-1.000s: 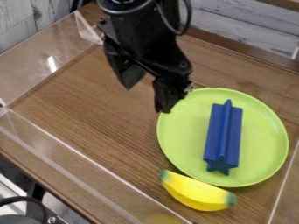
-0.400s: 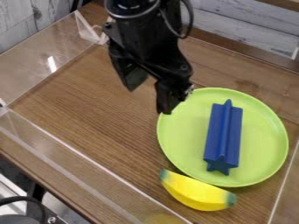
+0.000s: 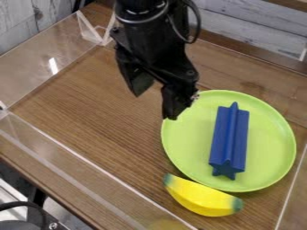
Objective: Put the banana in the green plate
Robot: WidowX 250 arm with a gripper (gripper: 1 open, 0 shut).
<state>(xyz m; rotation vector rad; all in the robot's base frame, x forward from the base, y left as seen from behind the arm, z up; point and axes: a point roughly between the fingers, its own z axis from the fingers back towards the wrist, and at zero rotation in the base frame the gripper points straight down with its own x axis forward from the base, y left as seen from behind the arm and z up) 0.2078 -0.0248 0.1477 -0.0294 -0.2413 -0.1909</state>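
Note:
The yellow banana (image 3: 202, 195) lies on the wooden table just below the green plate's near rim, touching or nearly touching it. The large round green plate (image 3: 192, 144) sits at the right of the table and holds a blue ridged block (image 3: 227, 138). My black gripper (image 3: 157, 90) hangs above the table at the plate's upper-left edge, pointing steeply down. Its fingers stand apart, open, with nothing between them. One finger (image 3: 175, 101) reaches down to just above the plate's left rim. The gripper is well up and left of the banana.
A clear plastic wall (image 3: 72, 148) borders the table on the left and front. Bare brown wood (image 3: 84, 99) spreads left of the plate. A light planked wall rises at the back right.
The gripper has crept slightly right and down toward the plate's rim, staying open. Banana, plate and blue block have not moved.

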